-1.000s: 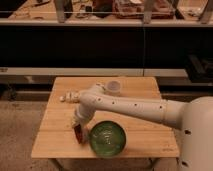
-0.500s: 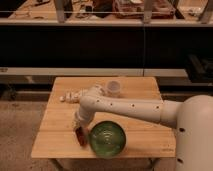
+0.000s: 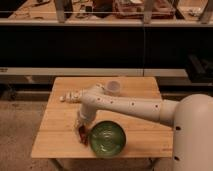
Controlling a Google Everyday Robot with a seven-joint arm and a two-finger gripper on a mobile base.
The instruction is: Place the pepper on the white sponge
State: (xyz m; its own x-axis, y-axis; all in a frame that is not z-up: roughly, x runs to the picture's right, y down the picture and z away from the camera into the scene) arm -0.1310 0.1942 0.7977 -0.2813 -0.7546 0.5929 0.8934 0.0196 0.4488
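Wooden table (image 3: 55,135) | my gripper (image 3: 82,132) low at front edge, just left of green bowl (image 3: 107,139) | grip cannot tell | pepper (image 3: 83,138) beneath my gripper, on tabletop | pale cup (image 3: 113,88) at back

— Where's the pepper (image 3: 83,136)?
— Toward the front of the bench (image 3: 52,137), left of its middle. Small, slender, dark red.
— Lying flat?
— Can't tell. The gripper (image 3: 81,130) is right down at it, touching or nearly so.
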